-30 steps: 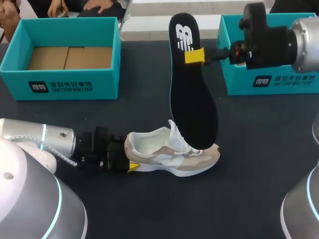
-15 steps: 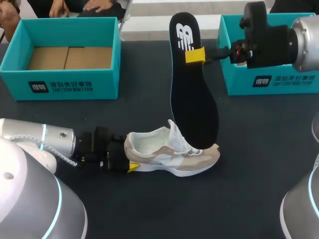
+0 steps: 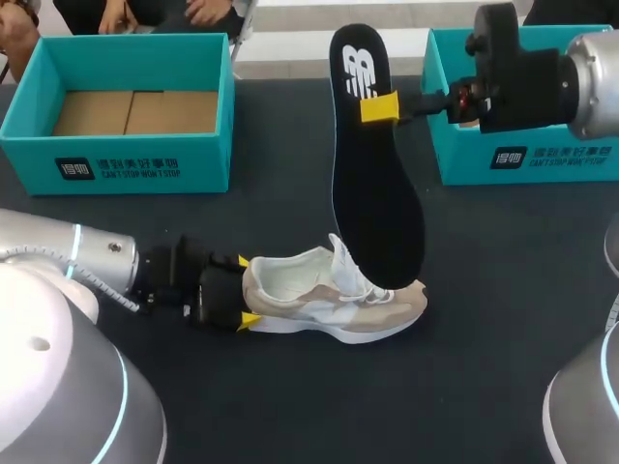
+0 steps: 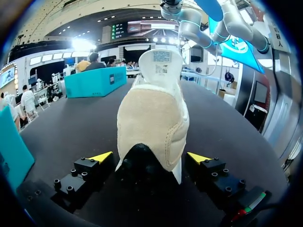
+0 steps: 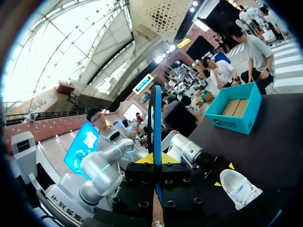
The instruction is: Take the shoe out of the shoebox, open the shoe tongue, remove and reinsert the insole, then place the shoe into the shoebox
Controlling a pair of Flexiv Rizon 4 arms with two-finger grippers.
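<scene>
1. The shoe (image 3: 334,300) stands on its sole on the table (image 3: 319,406). Its long axis runs across the table, toe toward my right and heel toward my left gripper (image 3: 244,290).
2. My left gripper's jaws are wide, one on each side of the heel and just clear of it.
3. My right gripper (image 3: 377,106) is clamped on the insole (image 3: 372,193) near its heel end.
4. The insole hangs on end, toe end down over the shoe's front. I cannot tell whether they touch.
5. The open shoebox (image 3: 126,169) sits far left, well apart.
</scene>
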